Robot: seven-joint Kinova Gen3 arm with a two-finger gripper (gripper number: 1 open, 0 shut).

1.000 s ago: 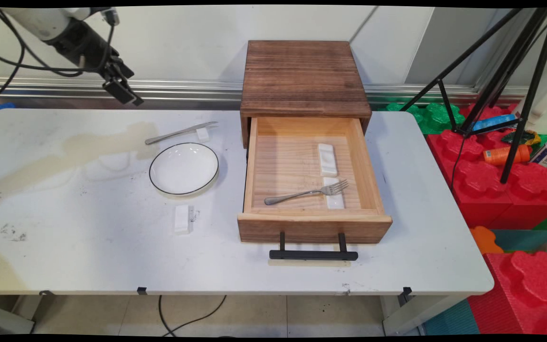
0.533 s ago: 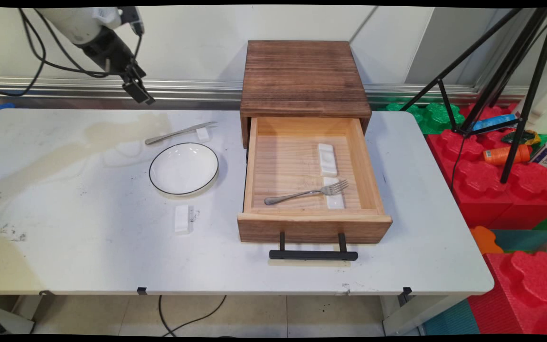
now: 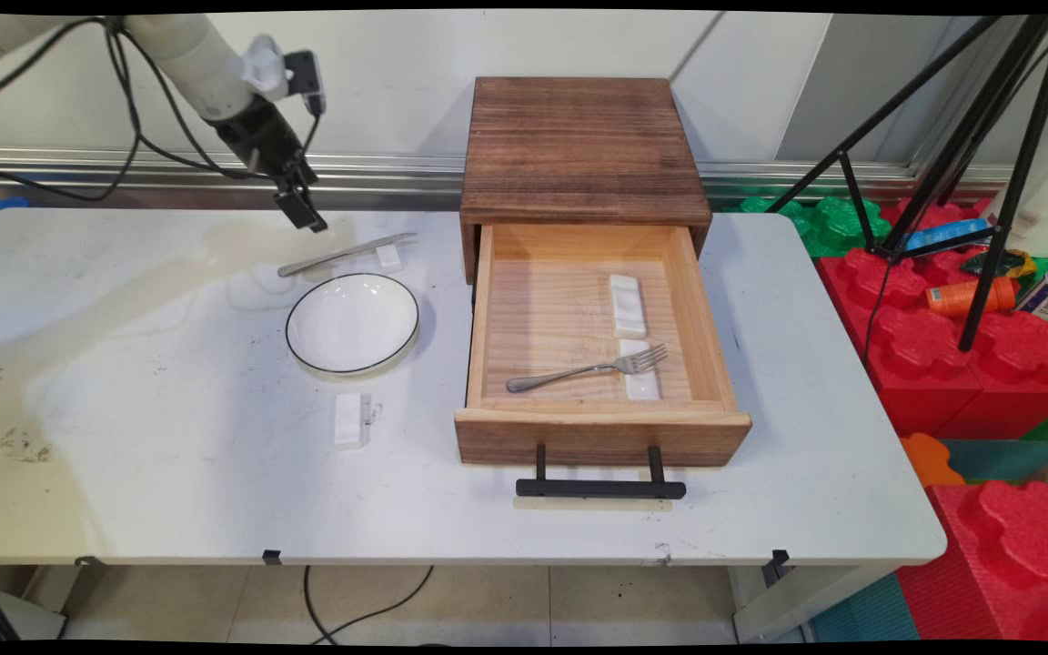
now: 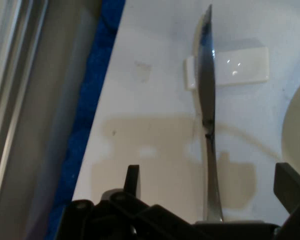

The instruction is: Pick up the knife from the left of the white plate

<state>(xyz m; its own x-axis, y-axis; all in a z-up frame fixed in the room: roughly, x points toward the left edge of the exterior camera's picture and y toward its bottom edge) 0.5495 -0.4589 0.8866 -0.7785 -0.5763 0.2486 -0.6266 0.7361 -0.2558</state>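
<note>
My gripper [image 3: 304,214] hangs open and empty above the table's far left, just over the handle end of a metal knife [image 3: 342,255]. The knife's blade rests on a small white block [image 3: 387,256]. In the hand view the knife [image 4: 207,115] runs up the middle between my two fingers [image 4: 132,180], its blade across the white block [image 4: 240,65], with nothing touching it. A white plate with a black rim [image 3: 352,323] lies just in front of the knife; its edge [image 4: 297,120] shows at the hand view's right.
A wooden cabinet [image 3: 579,146] stands at the back with its drawer [image 3: 488,327] pulled out; a fork [image 3: 588,370] and two white blocks [image 3: 626,306] lie inside. Another white block [image 3: 348,419] lies in front of the plate. A tripod [image 3: 988,182] and foam blocks stand right of the table.
The gripper has moved right and down, from the upper left toward the knife's handle end. Nothing on the table has moved.
</note>
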